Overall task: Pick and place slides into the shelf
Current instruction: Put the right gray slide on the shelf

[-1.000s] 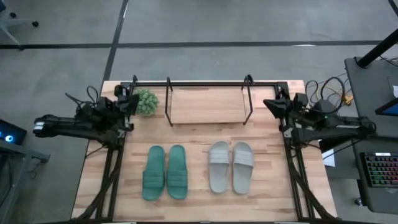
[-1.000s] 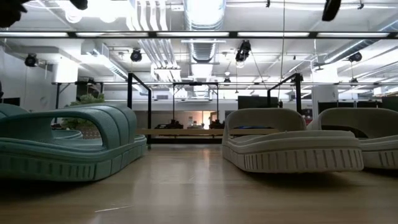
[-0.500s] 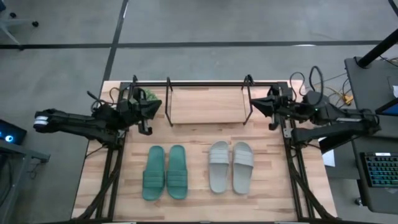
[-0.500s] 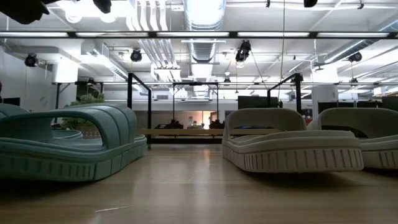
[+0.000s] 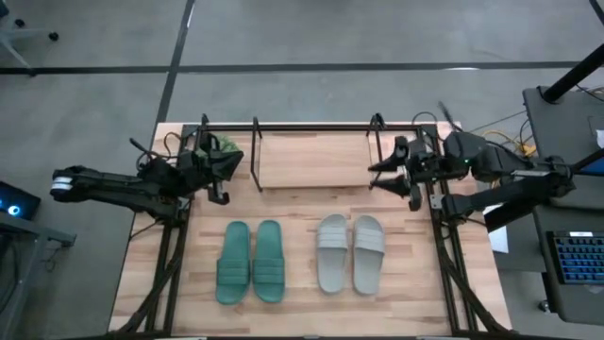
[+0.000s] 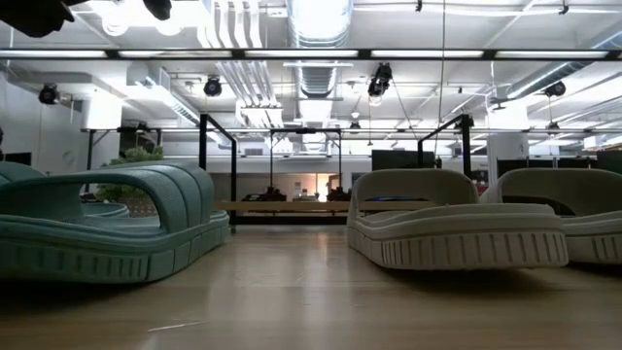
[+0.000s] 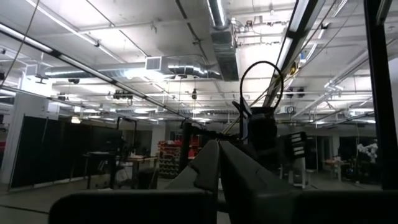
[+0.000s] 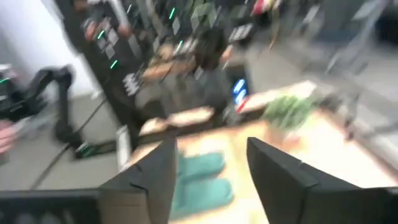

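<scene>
High view. A wooden worktop (image 5: 302,316) is seen from above. The shelf (image 5: 316,154) stands at the far edge, centred, its wooden base bare. Four slides lie in a row on the near half: the teal pair (image 5: 251,262) to the left, toes toward the near edge, the grey-white pair (image 5: 350,252) to the right, toes toward the shelf, each pair set side by side and touching or nearly so. A small green plant (image 5: 225,145) is partly covered by the left arm, just beside the shelf's left end. The left end effector (image 5: 223,176) is held over the worktop near that left end, fingers pressed together, nothing gripped. The right end effector (image 5: 382,174) is held just beside the shelf's right hooped end, fingers spread apart, nothing between them.

Low view. A teal slide (image 6: 107,224) fills the left foreground, a grey-white slide (image 6: 455,231) the right; the shelf's frame (image 6: 219,165) is seen behind them. No end effector is clearly made out here.

Left wrist view. The left end effector's fingers (image 7: 214,168) are seen closed against each other, pointed at ceiling and room.

Right wrist view. Blurred. Two dark fingers (image 8: 273,171) stand well apart and empty; the teal pair (image 8: 199,180) and the plant (image 8: 287,109) are made out beyond.
</scene>
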### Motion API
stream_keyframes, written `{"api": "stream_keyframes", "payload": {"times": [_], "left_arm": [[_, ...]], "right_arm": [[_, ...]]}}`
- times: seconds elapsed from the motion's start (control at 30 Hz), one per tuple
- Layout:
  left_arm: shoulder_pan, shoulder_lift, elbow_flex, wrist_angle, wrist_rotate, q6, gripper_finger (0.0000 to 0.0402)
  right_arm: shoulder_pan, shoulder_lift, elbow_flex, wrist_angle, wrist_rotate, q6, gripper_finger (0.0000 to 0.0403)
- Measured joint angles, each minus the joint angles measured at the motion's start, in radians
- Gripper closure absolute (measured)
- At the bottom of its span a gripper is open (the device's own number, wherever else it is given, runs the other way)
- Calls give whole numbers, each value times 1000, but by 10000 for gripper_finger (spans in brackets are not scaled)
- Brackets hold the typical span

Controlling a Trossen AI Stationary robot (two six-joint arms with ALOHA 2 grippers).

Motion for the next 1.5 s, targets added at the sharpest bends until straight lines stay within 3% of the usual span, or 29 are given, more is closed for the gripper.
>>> {"api": "stream_keyframes", "payload": {"times": [0.13,0.33,0.53,0.93,1.03,1.33,1.5], "left_arm": [[0,2,-1,1,-5,0,402],[0,8,-2,-2,-35,0,402],[0,26,-4,-3,-46,0,402],[0,79,-6,-3,-167,0,402],[0,90,-6,-1,-170,0,402],[0,93,-6,-3,-169,1,402],[0,77,-7,-10,-169,1,402]], "right_arm": [[16,59,102,-169,-116,126,189],[62,137,224,-370,-204,284,189],[129,186,286,-492,-205,331,193],[288,277,278,-641,-198,350,193],[333,303,278,-659,-151,357,194],[469,419,291,-776,155,453,194],[511,498,291,-785,206,496,194]]}}
